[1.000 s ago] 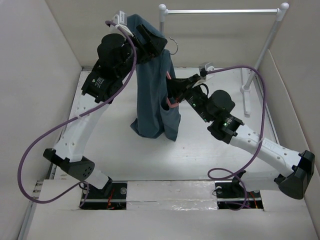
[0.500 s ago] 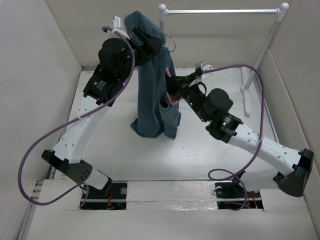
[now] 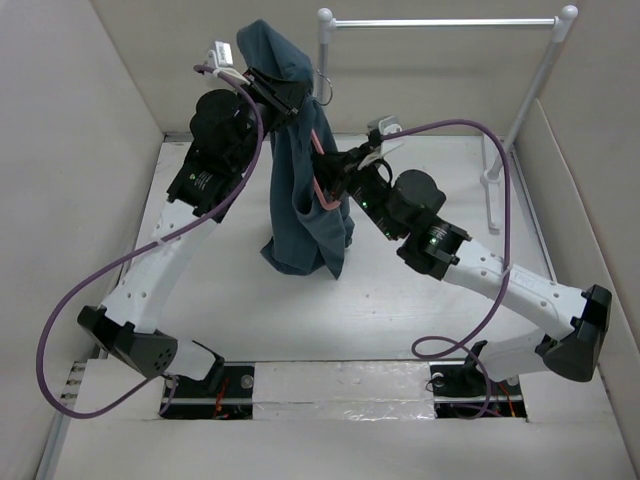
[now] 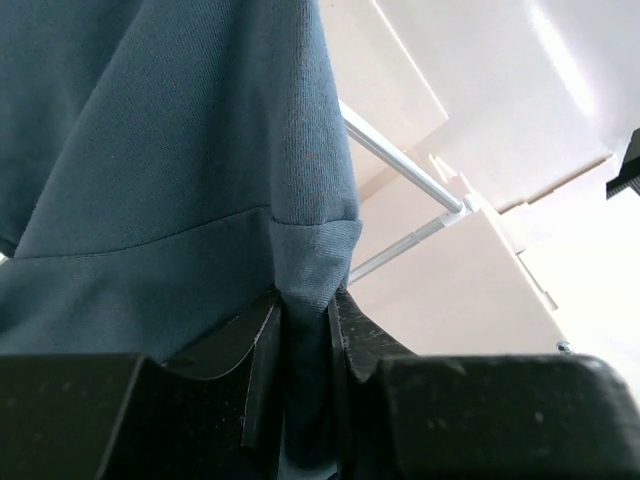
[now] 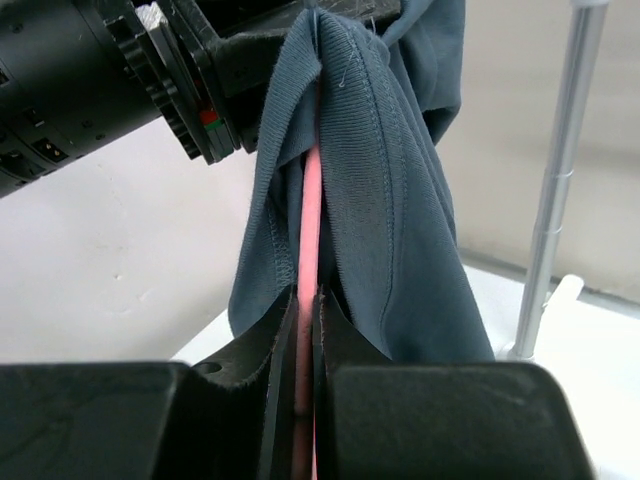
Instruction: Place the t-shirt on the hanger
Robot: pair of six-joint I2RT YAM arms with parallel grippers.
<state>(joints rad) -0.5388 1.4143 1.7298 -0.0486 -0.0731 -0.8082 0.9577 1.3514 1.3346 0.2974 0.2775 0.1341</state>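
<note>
Hanging near the top centre of the overhead view, the t-shirt (image 3: 300, 200) drapes from my left gripper (image 3: 283, 92), which is clamped on a fold of its stitched edge. The cloth's lower end seems to touch the table (image 3: 420, 300). Open white surface lies toward the lower left and lower right. The white rack (image 3: 440, 22) runs along the upper right edge, its nearer post just beside the shirt's peak. My right gripper (image 3: 338, 182) is pinched tight on the hanger (image 3: 321, 180), a thin salmon-pink strip running up inside the teal fabric. Its silver hook (image 3: 325, 85) pokes out near that post. Compared with 1 second ago, both grippers sit further left and the shirt's peak is higher.
</note>
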